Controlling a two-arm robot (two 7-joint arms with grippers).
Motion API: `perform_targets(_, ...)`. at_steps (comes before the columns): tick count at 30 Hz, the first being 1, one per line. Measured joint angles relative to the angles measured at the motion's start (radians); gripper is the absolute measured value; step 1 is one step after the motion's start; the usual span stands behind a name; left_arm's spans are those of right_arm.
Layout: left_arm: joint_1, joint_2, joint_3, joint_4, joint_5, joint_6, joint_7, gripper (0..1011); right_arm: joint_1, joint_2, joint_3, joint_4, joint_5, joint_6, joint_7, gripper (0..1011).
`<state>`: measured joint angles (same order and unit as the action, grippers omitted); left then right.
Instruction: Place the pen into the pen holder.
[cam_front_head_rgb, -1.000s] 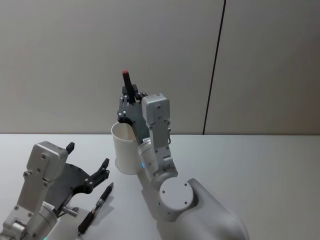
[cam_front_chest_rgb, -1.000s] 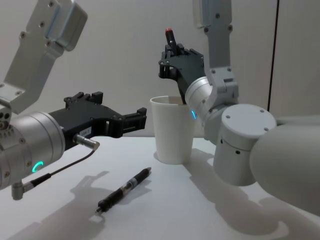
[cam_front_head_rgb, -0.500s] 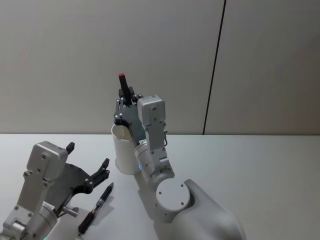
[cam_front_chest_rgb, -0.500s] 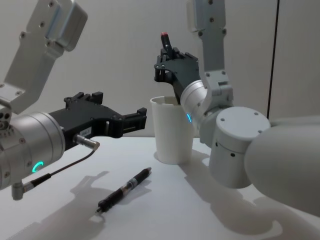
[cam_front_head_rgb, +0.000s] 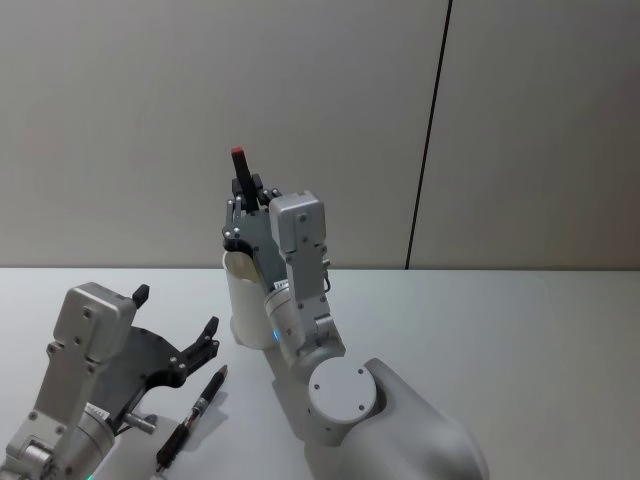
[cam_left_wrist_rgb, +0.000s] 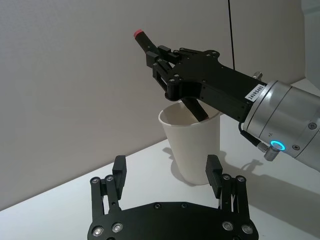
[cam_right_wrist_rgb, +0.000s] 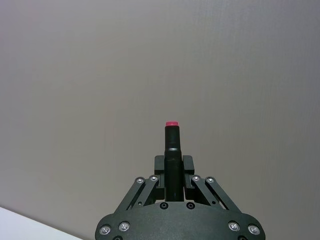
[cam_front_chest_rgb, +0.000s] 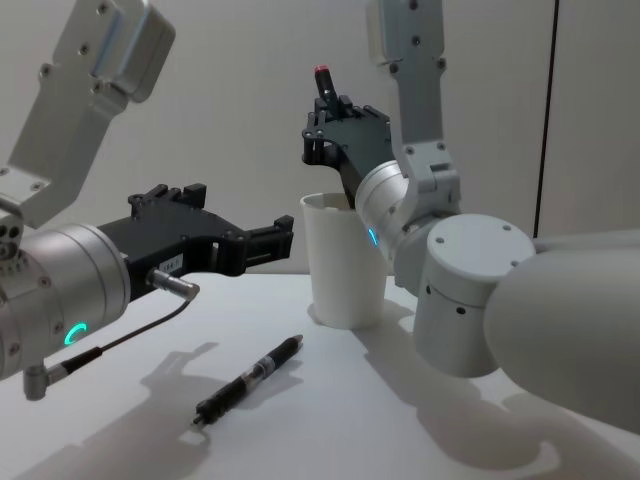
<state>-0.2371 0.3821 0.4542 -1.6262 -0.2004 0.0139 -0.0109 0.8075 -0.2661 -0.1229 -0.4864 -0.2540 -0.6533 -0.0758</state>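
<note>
White paper cup is the pen holder here, standing upright on the bench a bit right of centre in the chest view. The right gripper sits right above its rim with the jaws clamped on a black pen that has a red end. The red end pokes up toward the top of the frame and the shaft slants down. In the left wrist view the lower end looks like it's just inside the mouth of the cup, though I can't see the very tip.

My read is that this is the drop-in step and it's nearly done. To do it well, I'd bring the pen a little lower and stand it straighter before letting go. That cup looks light, so a slanted pen dropped against one side of the rim could knock it over. Aim for the middle of the opening, not the wall. Then open the jaws fully and pull straight up so nothing snags the rim on the way out.

The left gripper hangs at mid-left of the chest view, jaws open and holding nothing, just beside the cup but not touching it. A second pen lies flat on the bench in the lower middle of that frame, clear of the cup.
</note>
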Motion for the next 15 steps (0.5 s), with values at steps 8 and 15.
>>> perform_targets(8,0.0,0.0,0.0,0.0,0.0,0.0,0.0,1003,0.0,0.0,-0.002,0.001,0.001,-0.001,0.0,370)
perform_targets(15,0.0,0.0,0.0,0.0,0.0,0.0,0.0,1003,0.0,0.0,-0.003,0.002,0.002,-0.002,0.0,618)
